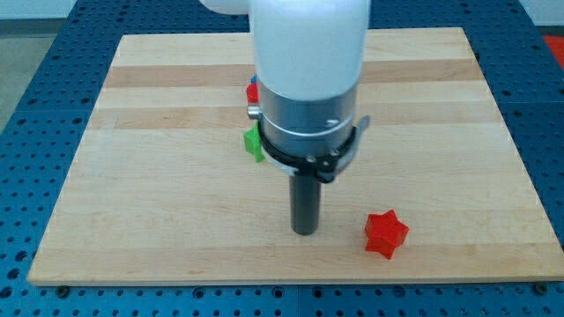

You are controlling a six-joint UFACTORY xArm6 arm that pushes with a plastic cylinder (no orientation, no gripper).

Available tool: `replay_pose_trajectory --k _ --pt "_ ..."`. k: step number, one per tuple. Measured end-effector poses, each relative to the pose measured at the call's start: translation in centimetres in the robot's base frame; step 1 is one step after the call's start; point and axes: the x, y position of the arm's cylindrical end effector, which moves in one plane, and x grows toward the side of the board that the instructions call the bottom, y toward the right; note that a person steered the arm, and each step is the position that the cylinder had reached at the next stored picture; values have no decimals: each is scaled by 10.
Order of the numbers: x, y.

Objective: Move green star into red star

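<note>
The red star (pixel 386 233) lies on the wooden board (pixel 159 176) near the view's bottom right. The green star (pixel 254 142) shows only partly at the arm's left edge, near the board's middle; the arm hides the rest of it. My tip (pixel 305 232) rests on the board to the left of the red star, about a block's width away, and below and to the right of the green star. It touches neither star.
A blue block (pixel 252 91) and a red block (pixel 250 81) peek out at the arm's left edge, above the green star; their shapes are hidden. The wide white and grey arm body (pixel 308 79) covers the board's upper middle.
</note>
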Motion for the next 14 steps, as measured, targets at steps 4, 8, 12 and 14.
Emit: replay_pose_trajectory --k 4,8,12,14 --pt "11 73" --pt "-45 -220" --pt "-134 -42" --pt "-91 42"
